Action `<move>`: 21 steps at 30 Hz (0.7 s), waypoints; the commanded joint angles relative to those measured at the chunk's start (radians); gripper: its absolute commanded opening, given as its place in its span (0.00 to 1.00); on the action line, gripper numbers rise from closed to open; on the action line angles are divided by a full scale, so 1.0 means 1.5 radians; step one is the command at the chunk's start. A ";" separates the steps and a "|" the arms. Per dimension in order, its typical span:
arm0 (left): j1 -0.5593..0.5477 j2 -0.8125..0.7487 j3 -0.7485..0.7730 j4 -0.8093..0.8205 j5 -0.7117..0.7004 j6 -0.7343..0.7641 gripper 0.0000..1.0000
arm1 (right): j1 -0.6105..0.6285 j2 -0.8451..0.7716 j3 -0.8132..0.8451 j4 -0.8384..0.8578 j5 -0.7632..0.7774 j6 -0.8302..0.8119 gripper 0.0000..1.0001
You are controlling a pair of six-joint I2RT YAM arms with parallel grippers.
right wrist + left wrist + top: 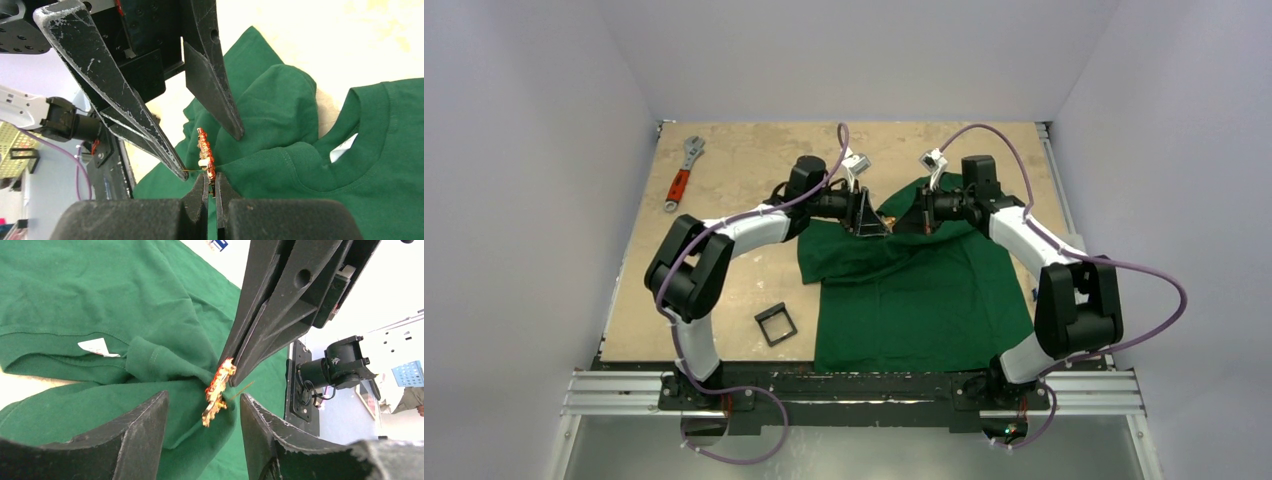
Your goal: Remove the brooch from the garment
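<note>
Right hand [211,181] clenched on brooch [204,150], its lower tip hidden; left hand [203,399] released over garment [100,300].

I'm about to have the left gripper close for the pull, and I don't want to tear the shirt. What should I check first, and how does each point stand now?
1. Brooch sits between the left gripper's fingers: ok, it hangs in the gap and touches neither.
2. Left gripper is open enough to close on it: ok.
3. Right gripper is shut to steady the shirt: ok, it is closed right at the brooch.
4. The right gripper pinches cloth rather than the brooch: cannot tell.
5. The brooch's pin is unfastened: cannot tell.
6. Wrench and black frame are out of the way: ok, both lie off the shirt.
</note>
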 commanded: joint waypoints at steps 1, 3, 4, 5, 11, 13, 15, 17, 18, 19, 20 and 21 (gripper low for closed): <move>0.019 -0.053 -0.011 0.022 0.007 0.026 0.55 | 0.003 -0.037 -0.009 0.042 0.046 -0.018 0.00; 0.024 -0.064 -0.019 0.016 0.003 0.042 0.58 | 0.004 -0.035 -0.012 0.054 0.059 -0.026 0.00; 0.026 -0.070 -0.023 0.010 0.000 0.055 0.59 | 0.006 -0.034 -0.015 0.061 0.067 -0.028 0.00; 0.026 -0.075 -0.028 -0.002 -0.004 0.071 0.59 | 0.007 -0.033 -0.017 0.068 0.073 -0.044 0.00; 0.026 -0.106 -0.055 -0.044 -0.031 0.150 0.60 | 0.044 -0.044 -0.039 0.116 0.151 -0.105 0.00; 0.026 -0.111 -0.061 -0.048 -0.036 0.157 0.60 | 0.060 -0.045 -0.051 0.140 0.181 -0.119 0.00; 0.027 -0.115 -0.061 -0.056 -0.041 0.161 0.61 | 0.078 -0.047 -0.061 0.163 0.224 -0.151 0.00; 0.028 -0.120 -0.063 -0.060 -0.048 0.163 0.61 | 0.087 -0.053 -0.076 0.191 0.266 -0.169 0.00; 0.028 -0.122 -0.064 -0.065 -0.052 0.165 0.61 | 0.089 -0.054 -0.081 0.203 0.286 -0.174 0.00; 0.028 -0.124 -0.064 -0.071 -0.054 0.170 0.61 | 0.090 -0.054 -0.085 0.213 0.302 -0.181 0.00; 0.029 -0.125 -0.065 -0.075 -0.056 0.172 0.61 | 0.091 -0.051 -0.089 0.221 0.316 -0.189 0.00; 0.029 -0.128 -0.068 -0.075 -0.056 0.172 0.61 | 0.091 -0.050 -0.092 0.229 0.329 -0.198 0.00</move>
